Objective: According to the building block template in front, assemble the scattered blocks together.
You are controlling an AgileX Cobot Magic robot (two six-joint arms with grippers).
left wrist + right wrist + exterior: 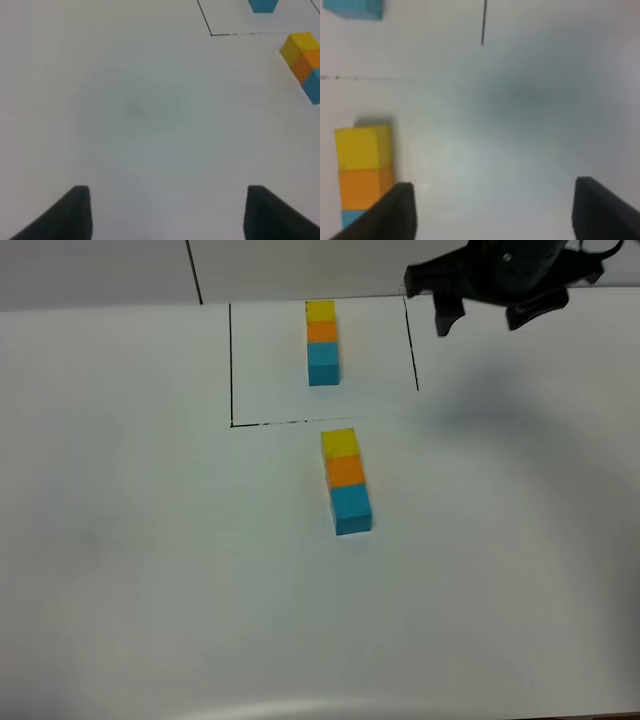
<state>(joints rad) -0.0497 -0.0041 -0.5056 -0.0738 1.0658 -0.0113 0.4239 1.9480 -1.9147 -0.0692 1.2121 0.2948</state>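
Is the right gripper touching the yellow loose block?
Apart. The exterior high view shows the right gripper raised near the table's far edge, with bare table between it and the yellow block.

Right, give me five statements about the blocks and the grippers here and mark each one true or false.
1. The scattered blocks lie joined in one row, yellow, orange, blue. True.
2. That row lies inside the black outline. False: it lies just outside it, on the near side; only the building block template is inside.
3. The right gripper holds the blue cube. False: its jaws are apart with nothing between them, and it is away from both rows.
4. The template's colour order matches the assembled row. True.
5. The left gripper holds a yellow cube. False: nothing is between its fingers.
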